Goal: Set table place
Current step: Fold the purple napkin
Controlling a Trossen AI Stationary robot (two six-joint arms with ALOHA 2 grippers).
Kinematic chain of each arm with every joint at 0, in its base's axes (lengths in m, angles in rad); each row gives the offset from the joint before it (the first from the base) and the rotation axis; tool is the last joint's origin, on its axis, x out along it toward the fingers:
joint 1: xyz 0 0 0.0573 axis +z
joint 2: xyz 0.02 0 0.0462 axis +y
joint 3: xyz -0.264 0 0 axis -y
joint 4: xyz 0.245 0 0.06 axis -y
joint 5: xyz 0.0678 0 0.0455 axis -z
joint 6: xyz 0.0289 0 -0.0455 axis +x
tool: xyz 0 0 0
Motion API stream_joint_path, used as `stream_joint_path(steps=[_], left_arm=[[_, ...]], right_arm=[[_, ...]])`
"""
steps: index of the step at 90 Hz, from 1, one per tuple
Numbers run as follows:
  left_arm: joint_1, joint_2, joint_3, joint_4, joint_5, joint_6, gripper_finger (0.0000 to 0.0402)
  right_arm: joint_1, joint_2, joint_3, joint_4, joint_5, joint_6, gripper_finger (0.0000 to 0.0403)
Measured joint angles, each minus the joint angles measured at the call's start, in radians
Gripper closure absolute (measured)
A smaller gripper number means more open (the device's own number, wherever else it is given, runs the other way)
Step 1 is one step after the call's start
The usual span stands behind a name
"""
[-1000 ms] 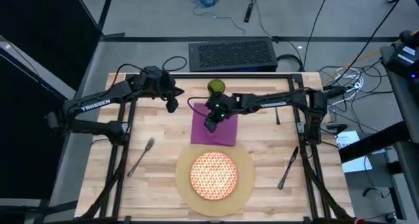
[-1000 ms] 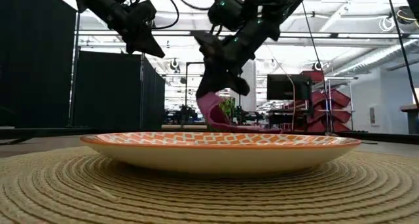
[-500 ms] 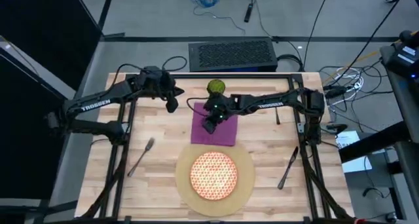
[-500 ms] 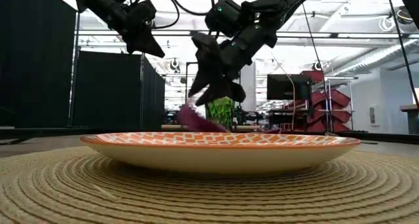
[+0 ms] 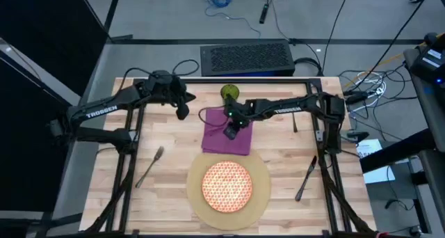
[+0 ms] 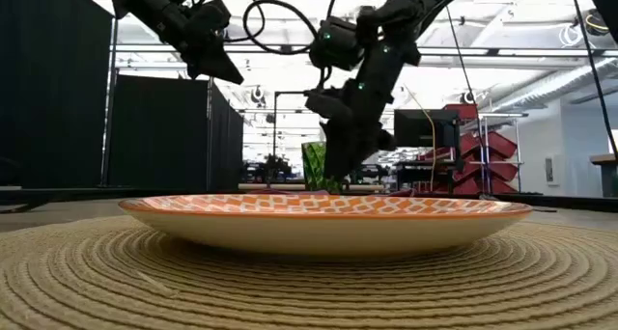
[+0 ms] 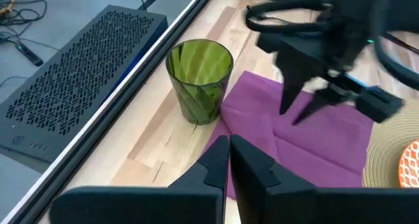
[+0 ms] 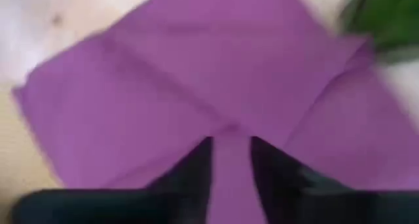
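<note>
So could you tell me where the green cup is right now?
In the high view the green cup stands upright near the table's far edge, about mid-width, just beyond the purple napkin's far corner, apart from the right gripper.

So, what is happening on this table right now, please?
A place setting is being laid out on the wooden table. The right gripper is down at the purple napkin, fingers open, with the napkin lying flat between the green cup and the tan mat. The left gripper hovers shut, above the table beside the cup. The patterned plate sits on the mat; a fork lies to its left and a knife to its right.
</note>
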Motion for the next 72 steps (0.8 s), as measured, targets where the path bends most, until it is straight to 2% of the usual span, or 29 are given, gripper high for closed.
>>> stream_joint_path(steps=[4, 16, 32, 54, 72], left_arm=[[0.0, 0.0, 0.0, -0.001, 0.0, 0.0, 0.0402], [0.0, 0.0, 0.0, -0.011, 0.0, -0.001, 0.0402], [0.0, 0.0, 0.0, -0.017, 0.0, 0.001, 0.0402], [0.0, 0.0, 0.0, -0.018, 0.0, 0.0, 0.0402], [0.0, -0.001, 0.0, -0.026, 0.0, 0.002, 0.0402]], right_arm=[[-0.007, 0.0, 0.0, 0.012, 0.004, -0.011, 0.0387], [-0.018, 0.0, 0.0, -0.01, 0.003, -0.014, 0.04], [-0.02, 0.002, 0.0, -0.065, 0.087, -0.013, 0.0403], [-0.025, 0.089, -0.003, -0.053, 0.098, -0.01, 0.0403], [-0.023, 0.096, -0.002, -0.02, 0.12, 0.002, 0.0403]])
